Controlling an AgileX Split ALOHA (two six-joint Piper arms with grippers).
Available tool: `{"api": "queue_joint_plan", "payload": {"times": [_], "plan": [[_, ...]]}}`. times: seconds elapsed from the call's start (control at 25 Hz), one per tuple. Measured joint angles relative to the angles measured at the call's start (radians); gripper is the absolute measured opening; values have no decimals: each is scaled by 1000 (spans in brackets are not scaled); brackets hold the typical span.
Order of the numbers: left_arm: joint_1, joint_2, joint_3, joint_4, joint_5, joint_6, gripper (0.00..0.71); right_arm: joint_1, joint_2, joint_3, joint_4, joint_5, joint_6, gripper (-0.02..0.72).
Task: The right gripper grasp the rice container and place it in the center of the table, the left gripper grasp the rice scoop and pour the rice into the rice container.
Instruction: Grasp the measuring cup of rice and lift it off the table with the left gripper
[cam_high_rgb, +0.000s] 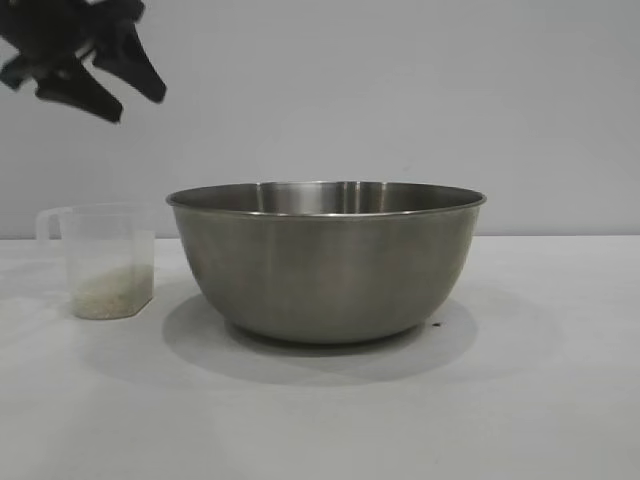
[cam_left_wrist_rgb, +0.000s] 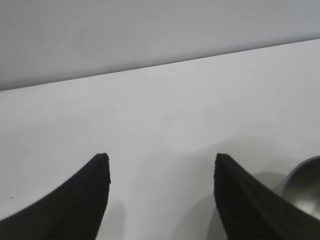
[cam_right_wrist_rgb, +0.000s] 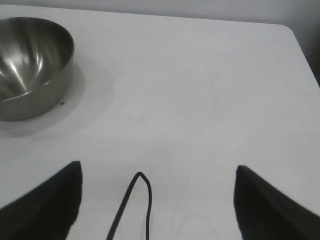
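Observation:
The rice container (cam_high_rgb: 326, 262), a large steel bowl, stands in the middle of the white table (cam_high_rgb: 520, 400); the right wrist view shows it empty (cam_right_wrist_rgb: 30, 65), and its rim shows at the edge of the left wrist view (cam_left_wrist_rgb: 305, 185). To its left stands the rice scoop (cam_high_rgb: 105, 262), a clear plastic cup with rice (cam_high_rgb: 108, 292) in the bottom. My left gripper (cam_high_rgb: 140, 105) hangs open high above the scoop, holding nothing. In the left wrist view that gripper (cam_left_wrist_rgb: 162, 165) has only bare table between its fingers. My right gripper (cam_right_wrist_rgb: 157, 172) is open and empty, off to the side of the bowl.
A thin black cable loop (cam_right_wrist_rgb: 140, 200) hangs between the right gripper's fingers. The table's far corner and edge (cam_right_wrist_rgb: 295, 35) show in the right wrist view. A plain grey wall (cam_high_rgb: 400, 90) stands behind the table.

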Motion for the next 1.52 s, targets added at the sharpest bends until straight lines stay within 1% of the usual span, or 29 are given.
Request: {"api": "queue_joint_plan", "payload": {"times": [0.16, 0.36, 0.44, 0.56, 0.72, 0.84, 0.92, 1.0, 1.12, 1.28, 1.36, 1.48, 1.52], "plan": [[11, -84, 0, 256, 91, -185, 455, 0, 0, 0, 0, -1, 0, 566], [11, -166, 0, 495, 222, -377, 455, 0, 0, 0, 0, -1, 2, 566], [11, -196, 0, 598, 279, -479, 455, 0, 0, 0, 0, -1, 2, 566], [11, -226, 0, 722, 372, -610, 455, 0, 0, 0, 0, -1, 2, 566], [11, -231, 0, 843, 515, -702, 455, 0, 0, 0, 0, -1, 2, 566], [11, -231, 0, 894, 621, -725, 455, 0, 0, 0, 0, -1, 2, 566], [11, -231, 0, 905, 678, -735, 455, 0, 0, 0, 0, -1, 2, 566], [11, -231, 0, 912, 688, -751, 455, 0, 0, 0, 0, -1, 2, 566], [11, -233, 41, 931, 690, -786, 455, 0, 0, 0, 0, -1, 2, 566], [11, -233, 158, 961, 671, -840, 455, 0, 0, 0, 0, -1, 2, 566], [11, -233, 223, 956, 614, -852, 455, 0, 0, 0, 0, -1, 2, 566], [11, -245, 327, 933, 477, -854, 455, 0, 0, 0, 0, -1, 2, 566], [11, -252, 363, 925, 410, -854, 455, 0, 0, 0, 0, -1, 2, 566]]}}
